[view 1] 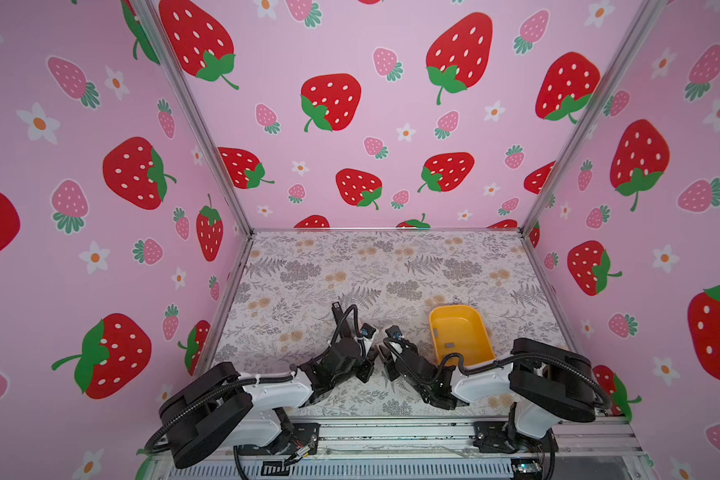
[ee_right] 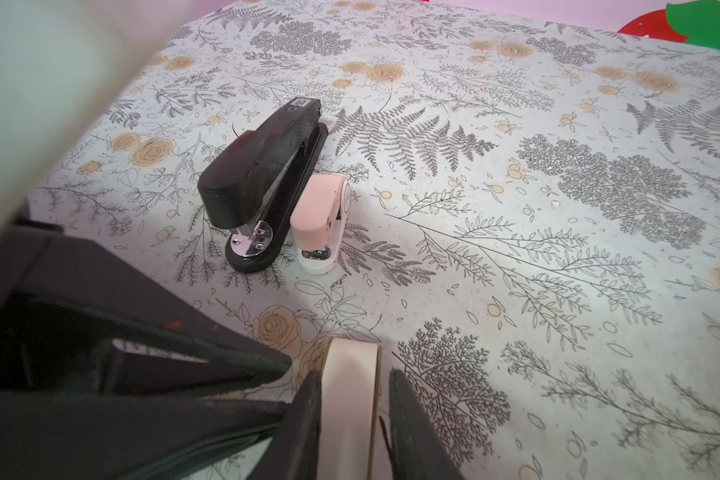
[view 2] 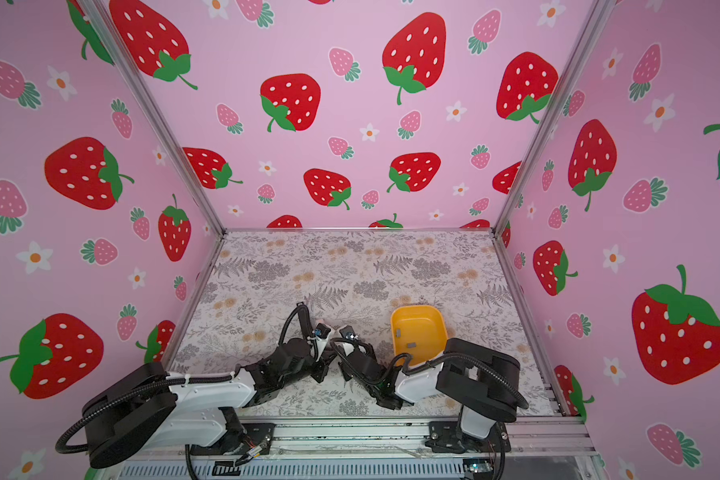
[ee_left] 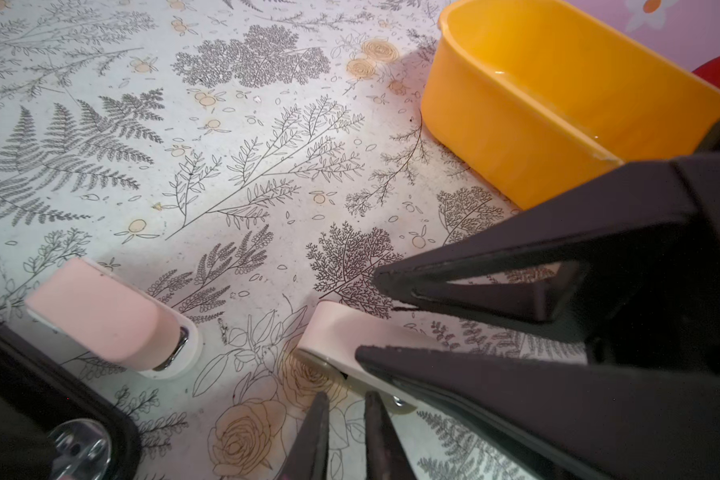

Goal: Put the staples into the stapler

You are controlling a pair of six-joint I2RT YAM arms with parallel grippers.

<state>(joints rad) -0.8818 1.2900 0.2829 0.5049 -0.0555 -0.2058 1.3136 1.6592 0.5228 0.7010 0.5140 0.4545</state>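
Right gripper (ee_right: 354, 376) jaws narrowly straddle the pale stapler (ee_right: 352, 357) (gap on one side); left gripper (ee_left: 346, 399) jaws are open. Staples (view 1: 449, 344) lie in the yellow tub (view 1: 454, 308). Centre the grip first, so the stapler cannot twist.

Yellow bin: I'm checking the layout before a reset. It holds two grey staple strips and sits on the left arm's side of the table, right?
No. The yellow bin holds two grey staple strips, but both top views show it on the right arm's side, not the left.
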